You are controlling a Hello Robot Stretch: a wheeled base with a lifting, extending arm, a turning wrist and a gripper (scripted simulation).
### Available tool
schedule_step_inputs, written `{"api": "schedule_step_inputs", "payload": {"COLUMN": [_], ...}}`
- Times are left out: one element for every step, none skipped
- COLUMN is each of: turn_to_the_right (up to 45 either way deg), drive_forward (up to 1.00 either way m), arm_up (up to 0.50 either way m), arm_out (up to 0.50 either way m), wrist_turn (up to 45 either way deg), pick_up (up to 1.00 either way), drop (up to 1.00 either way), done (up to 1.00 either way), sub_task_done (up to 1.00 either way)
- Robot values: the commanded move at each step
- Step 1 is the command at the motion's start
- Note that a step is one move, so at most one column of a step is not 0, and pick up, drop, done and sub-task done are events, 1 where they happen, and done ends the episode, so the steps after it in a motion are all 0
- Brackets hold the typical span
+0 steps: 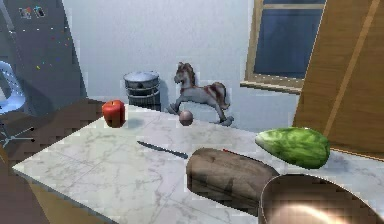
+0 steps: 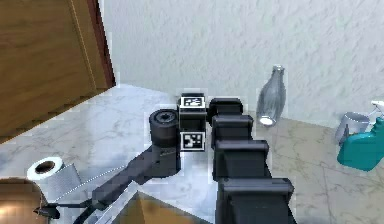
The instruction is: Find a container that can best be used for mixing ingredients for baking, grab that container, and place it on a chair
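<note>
A white marble bench [image 1: 85,165] in a simulated kitchen. At the forward view's bottom right corner sits a round copper-coloured metal bowl [image 1: 320,203] — by its shape, the mixing container the task asks for. Just beside the bowl lies a brown loaf of bread [image 1: 228,178]. Near the bowl, farther back, lies a green oval melon [image 1: 294,146]. Past the loaf from the bowl lie a thin grey knife [image 1: 162,149], a small brownish round thing [image 1: 186,118] and a red apple [image 1: 114,113]. Well apart from the bowl, beyond the bench, stand a grey toy rocking horse [image 1: 200,96], a grey ribbed bin [image 1: 142,90] and what looks like a pale blue chair [image 1: 8,92].

In the arm side view the dark square arm [image 2: 245,175] reaches over the bench. The gripper [image 2: 72,202] angles down toward a brown patch in the bottom left corner, probably the bowl's rim. A white paper roll [image 2: 50,176] stands just beside that rim. A clear glass bottle [image 2: 270,95], a small grey cup [image 2: 350,125] and a teal spray bottle [image 2: 362,145] stand well apart from it.

How the thin fingers [image 2: 100,188] are set cannot be told, nor whether they hold anything.

The step in hand appears to be the grasp — the bowl is found but not lifted. The next move calls for seating the fingers on the rim, lifting clear of roll and loaf, then carrying to the chair.

Count: one of each thing named.
</note>
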Motion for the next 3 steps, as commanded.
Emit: {"api": "schedule_step_inputs", "payload": {"turn_to_the_right": [0.0,0.0,-45.0], "drive_forward": [0.0,0.0,0.0], "arm_up": [0.0,0.0,0.0], "arm_out": [0.0,-0.12,0.0], "wrist_turn": [-18.0,0.0,0.0], "pick_up": [0.0,0.0,0.0], "drop": [0.0,0.0,0.0], "done": [0.0,0.0,0.0], "sub_task_done": [0.0,0.0,0.0]}}
